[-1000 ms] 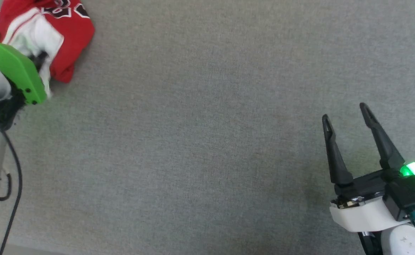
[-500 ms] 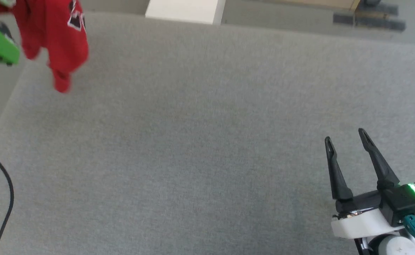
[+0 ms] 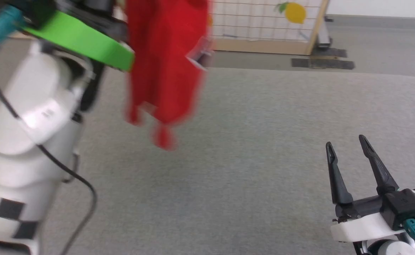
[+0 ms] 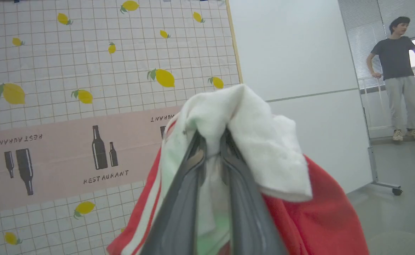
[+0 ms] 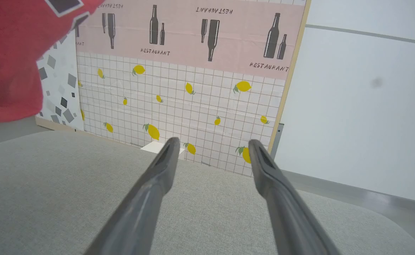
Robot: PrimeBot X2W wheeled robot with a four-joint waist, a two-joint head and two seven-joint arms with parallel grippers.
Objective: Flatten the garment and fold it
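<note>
My left gripper (image 4: 212,136) is closed on the garment (image 4: 310,219), its two dark fingers pinching a fold of white sleeve cloth that bunches over their tips. Red fabric and red-and-white striped trim fall away on either side of the fingers. In the head view the garment (image 3: 165,71) hangs in the air at upper left, blurred, its lower edge clear of the grey fabric surface (image 3: 249,166) below. It hangs just beside the green plate (image 3: 83,39) on my white left arm (image 3: 30,117), and a black cable (image 3: 87,191) loops down along that arm.

My right gripper (image 3: 346,141) sits at lower right, well apart from the garment, with its fingers spread wide and nothing between them. From the right wrist view, the right gripper (image 5: 212,142) points across the grey surface towards a screen printed with lemons and bottles (image 5: 200,88). A piece of red cloth with black, white-edged lettering shows at upper left.

A person (image 4: 396,71) stands by a window in the distance.
</note>
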